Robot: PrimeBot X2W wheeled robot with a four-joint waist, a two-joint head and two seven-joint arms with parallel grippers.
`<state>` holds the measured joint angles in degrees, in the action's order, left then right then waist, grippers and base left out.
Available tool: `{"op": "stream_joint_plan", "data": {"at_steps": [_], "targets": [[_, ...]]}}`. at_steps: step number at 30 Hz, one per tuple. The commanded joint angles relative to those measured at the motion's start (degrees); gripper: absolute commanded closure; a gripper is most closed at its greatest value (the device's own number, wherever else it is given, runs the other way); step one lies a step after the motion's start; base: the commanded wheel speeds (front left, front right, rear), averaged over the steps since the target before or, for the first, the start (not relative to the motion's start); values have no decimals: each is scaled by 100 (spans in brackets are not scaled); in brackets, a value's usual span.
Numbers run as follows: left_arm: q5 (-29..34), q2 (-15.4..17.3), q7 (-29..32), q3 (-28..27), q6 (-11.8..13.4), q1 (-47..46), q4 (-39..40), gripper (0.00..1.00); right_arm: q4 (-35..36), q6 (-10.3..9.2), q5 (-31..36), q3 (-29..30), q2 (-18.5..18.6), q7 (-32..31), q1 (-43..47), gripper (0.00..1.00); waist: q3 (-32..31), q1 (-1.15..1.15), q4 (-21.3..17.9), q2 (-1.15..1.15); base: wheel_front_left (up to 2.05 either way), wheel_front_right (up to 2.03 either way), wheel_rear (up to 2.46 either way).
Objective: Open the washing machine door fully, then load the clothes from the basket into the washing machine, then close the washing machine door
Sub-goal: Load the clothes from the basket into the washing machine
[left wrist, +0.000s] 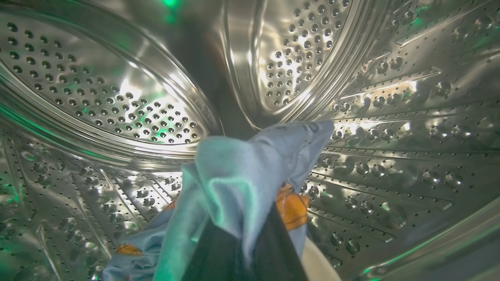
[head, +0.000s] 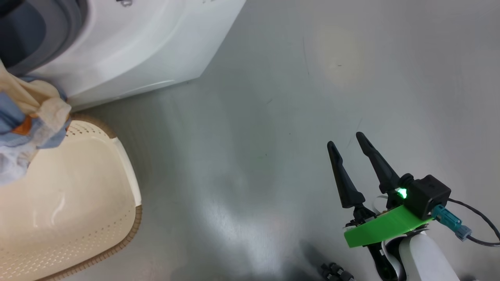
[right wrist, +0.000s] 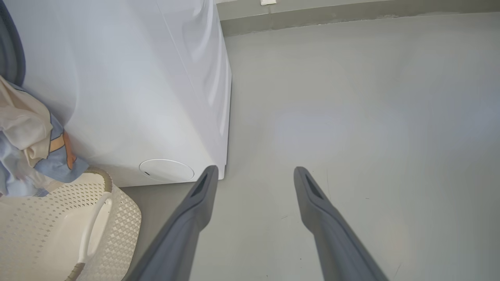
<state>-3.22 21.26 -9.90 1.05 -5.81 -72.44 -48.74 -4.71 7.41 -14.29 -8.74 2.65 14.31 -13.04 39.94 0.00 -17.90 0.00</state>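
In the left wrist view my left gripper (left wrist: pixel 254 234) is inside the perforated steel drum (left wrist: pixel 117 97), shut on the clothes (left wrist: pixel 242 175), light-blue fabric with orange print that covers its dark fingers (left wrist: pixel 273 253). More of the clothes (head: pixel 27 117) trail out of the white washing machine (head: pixel 148 43) and hang over the cream basket (head: pixel 133 230), whose inside looks bare. My right gripper (head: pixel 345 139) is open and holds nothing, high above the floor to the right of the machine. The right wrist view shows the right gripper (right wrist: pixel 256 169), machine (right wrist: pixel 136 78), clothes (right wrist: pixel 31 148) and basket (right wrist: pixel 47 226). The door is out of view.
Grey floor (head: pixel 273 117) stretches to the right of the machine and basket. A skirting edge (right wrist: pixel 351 15) runs along the far wall. A cable (head: pixel 476 218) hangs off my right wrist. The grey gasket (head: pixel 58 31) rims the machine's opening.
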Motion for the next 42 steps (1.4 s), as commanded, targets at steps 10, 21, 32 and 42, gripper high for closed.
{"op": "stream_joint_plan", "data": {"at_steps": [10, 21, 32, 42], "targets": [[-113, 283, 442, -6, -19, -556, -464, 100, 53, 8, -109, -212, 23, 69, -27, 0, 184, 0, 51, 0, 0, 0, 0], [68, 291, 370, 398, -1, -1003, -654, 100, 79, 8, -128, -239, 23, 69, -30, 0, 282, 0, 75, 0, 0, 0, 0], [361, 276, -504, 734, 317, -1056, 204, 100, 69, 8, -227, -365, 23, 69, -119, 0, 384, 0, -4, 0, 0, 0, 0], [-67, 213, -508, 495, 353, -692, -29, 0, -14, 8, -256, -340, 23, 69, -154, 0, 275, 0, 93, 0, 0, 0, 0]]}}
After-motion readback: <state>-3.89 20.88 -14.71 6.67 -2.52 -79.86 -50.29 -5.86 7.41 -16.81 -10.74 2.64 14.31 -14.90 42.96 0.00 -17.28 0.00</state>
